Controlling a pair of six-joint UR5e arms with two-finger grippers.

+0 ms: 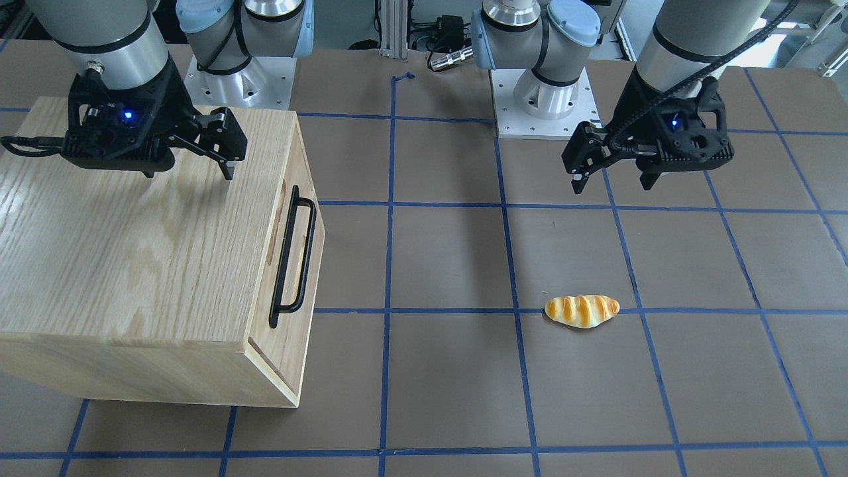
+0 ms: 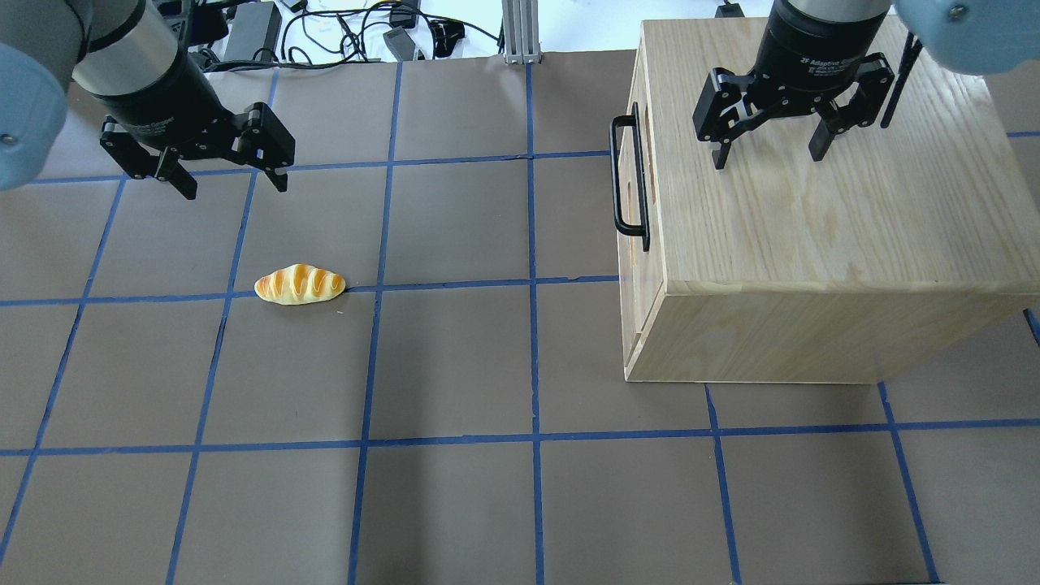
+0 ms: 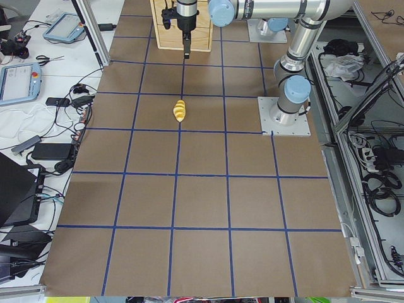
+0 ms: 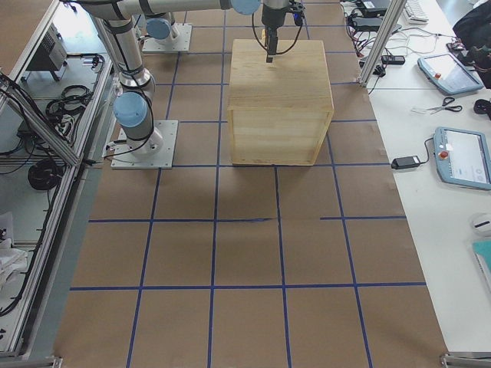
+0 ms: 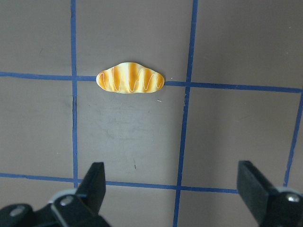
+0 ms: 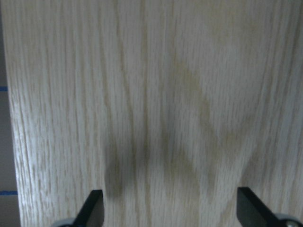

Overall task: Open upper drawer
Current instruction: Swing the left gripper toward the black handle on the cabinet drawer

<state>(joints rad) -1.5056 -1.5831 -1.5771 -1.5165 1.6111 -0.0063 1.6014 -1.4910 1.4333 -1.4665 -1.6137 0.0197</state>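
1. Front-facing view: the wide, shallow light-oak upper drawer [image 1: 293, 258] sits shut and flush in the large oak cabinet box [image 1: 132, 252]. Its long thin black metal bar handle [image 1: 305, 255] is untouched. The right gripper [image 1: 189, 171] hangs above the box top, fingers spread, holding nothing. The left gripper [image 1: 613, 184] hangs over the brown taped table [image 1: 450, 265], also spread and empty, well apart from the box.
2. Overhead view: approach stage, by my judgement. The right gripper would need to clear the front edge, drop to the handle, straddle the bar, close, then pull toward the table's middle. White lettering on its body reads "2F Adaptive"; the rest is cut off.
3. Left side view: the box is far off, and drawer detail is too small to tell.
4. Right side view: only the box's rear shows; the drawer is hidden.
5. Left wrist view: fingers apart above a golden striped bread roll [image 5: 130, 78].
6. Right wrist view: oak grain only, fingertips apart, no writing
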